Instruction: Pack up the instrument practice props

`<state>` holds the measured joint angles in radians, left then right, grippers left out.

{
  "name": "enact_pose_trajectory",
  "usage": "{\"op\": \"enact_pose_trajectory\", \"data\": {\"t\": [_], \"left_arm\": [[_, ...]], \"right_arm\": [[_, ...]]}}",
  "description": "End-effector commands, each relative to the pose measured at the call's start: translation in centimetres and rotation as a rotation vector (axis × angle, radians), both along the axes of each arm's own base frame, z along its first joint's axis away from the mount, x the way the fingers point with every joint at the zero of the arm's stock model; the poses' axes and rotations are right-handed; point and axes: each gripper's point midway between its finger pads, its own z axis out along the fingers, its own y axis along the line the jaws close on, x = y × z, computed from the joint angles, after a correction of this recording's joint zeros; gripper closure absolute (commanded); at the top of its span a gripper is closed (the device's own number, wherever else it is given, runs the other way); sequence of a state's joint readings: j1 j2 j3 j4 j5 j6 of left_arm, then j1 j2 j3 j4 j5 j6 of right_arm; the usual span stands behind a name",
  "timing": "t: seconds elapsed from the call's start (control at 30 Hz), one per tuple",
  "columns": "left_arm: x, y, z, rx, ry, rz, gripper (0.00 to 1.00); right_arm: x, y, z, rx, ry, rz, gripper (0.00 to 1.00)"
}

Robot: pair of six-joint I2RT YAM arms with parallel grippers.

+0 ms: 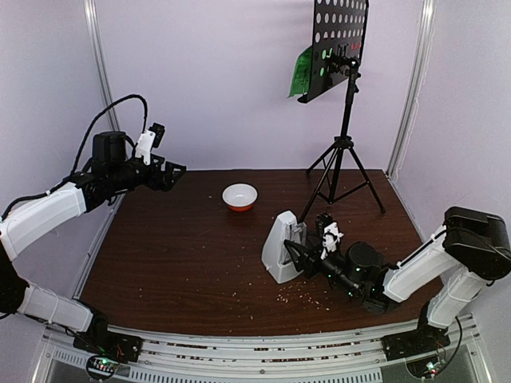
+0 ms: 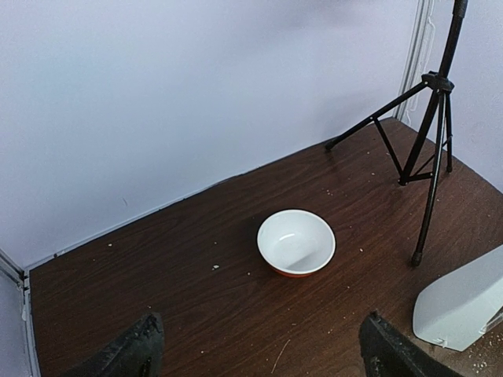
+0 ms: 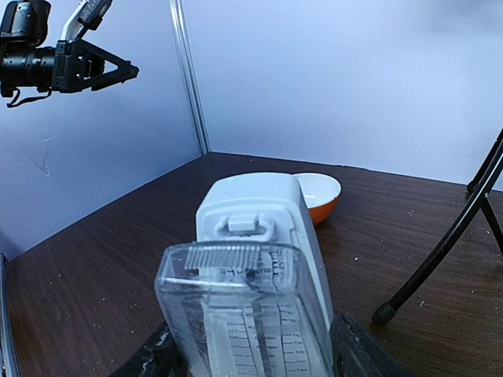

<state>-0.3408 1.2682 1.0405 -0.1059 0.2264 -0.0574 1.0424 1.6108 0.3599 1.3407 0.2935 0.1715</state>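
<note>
The white pyramid metronome (image 1: 278, 243) stands upright on the dark table, right of centre. Its clear wedge cover (image 3: 244, 314) sits against the metronome's (image 3: 255, 208) front face. My right gripper (image 3: 251, 360) is shut on the cover, one finger on each side. In the top view that gripper (image 1: 307, 251) reaches in low from the right. The black tripod music stand (image 1: 345, 136) stands at the back right, and a green page (image 1: 302, 76) shows behind its perforated desk (image 1: 339, 40). My left gripper (image 1: 177, 171) hangs open and empty, high over the table's left edge.
A small white-and-orange bowl (image 1: 239, 195) sits mid-table towards the back, ahead of the left gripper (image 2: 259, 355). The stand's tripod legs (image 2: 428, 141) spread over the back right corner. Crumbs dot the wood. White walls close in the back and both sides.
</note>
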Motion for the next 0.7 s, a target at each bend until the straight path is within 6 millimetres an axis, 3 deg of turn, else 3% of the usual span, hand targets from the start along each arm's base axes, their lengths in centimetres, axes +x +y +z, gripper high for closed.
{"op": "enact_pose_trajectory", "data": {"t": [0.0,0.67], "left_arm": [[0.4,0.2,0.6,-0.001,-0.043,0.007,0.11],[0.4,0.3,0.6,0.003,-0.044,0.010,0.10]], "right_arm": [[0.1,-0.1,-0.8,-0.010,0.020,-0.020,0.48],[0.4,0.7,-3.1,-0.101,0.052,-0.039,0.42]]}}
